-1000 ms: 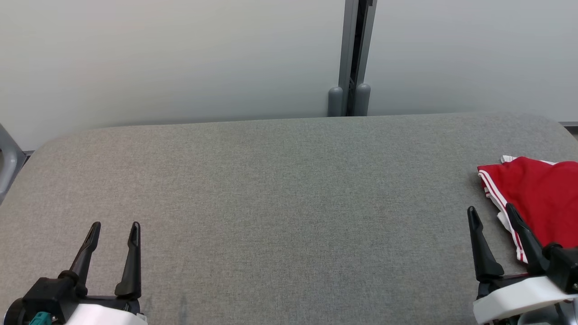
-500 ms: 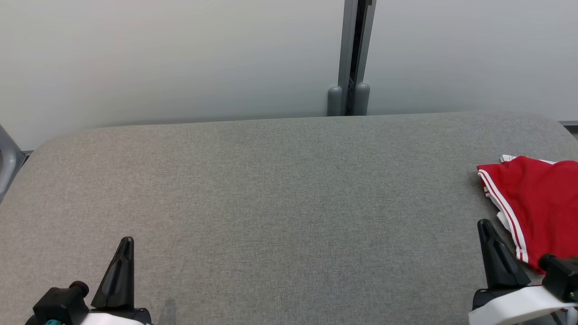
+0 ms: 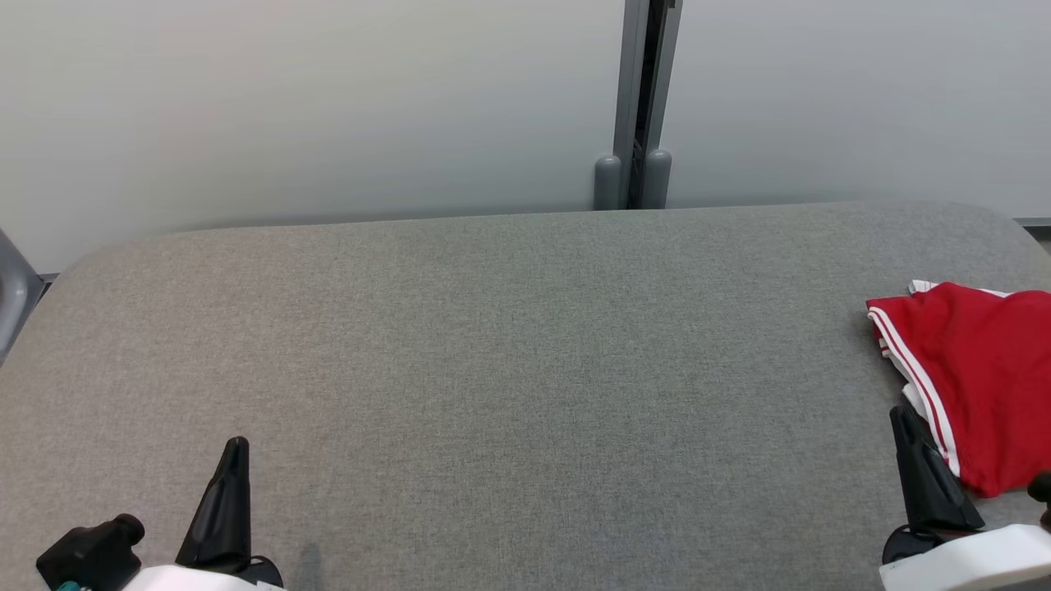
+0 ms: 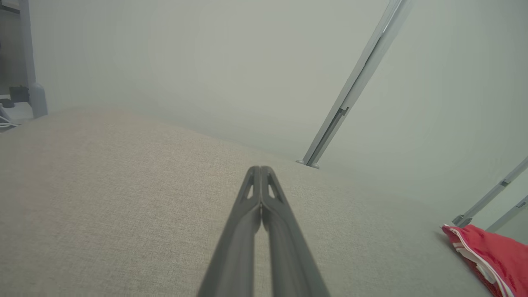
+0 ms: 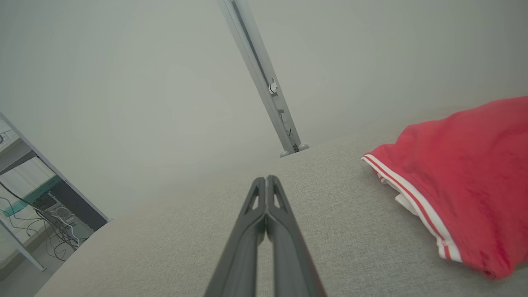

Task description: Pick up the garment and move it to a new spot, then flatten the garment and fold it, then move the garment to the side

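- You see a grey fabric tabletop [image 3: 525, 369] across the lower frame, with pale wall panels [image 3: 328, 107] and a grey post [image 3: 636, 107] above.
- The red garment [image 3: 985, 369] lies at the right edge.
- Your left gripper [image 4: 260, 169] and right gripper [image 5: 266, 178] are pinched closed and empty.

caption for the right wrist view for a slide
Shut, empty right gripper beside the red garment on the grey surface.

Worktop [image 3: 525, 369] is grey woven cloth, matt, with a fine grainy weave all over. On the worktop, the garment [image 3: 985, 369]: red knit cloth, soft and matt, its white striped trim just as dull. Behind the worktop, a grey metal post [image 3: 639, 98], smooth with a satin sheen, against pale wall panels [image 3: 287, 107], smooth and matt. Left gripper [image 3: 235, 447] and right gripper [image 3: 901, 414]: jaws in matt black plastic, white casings [image 3: 969, 558] smooth, faintly glossy.
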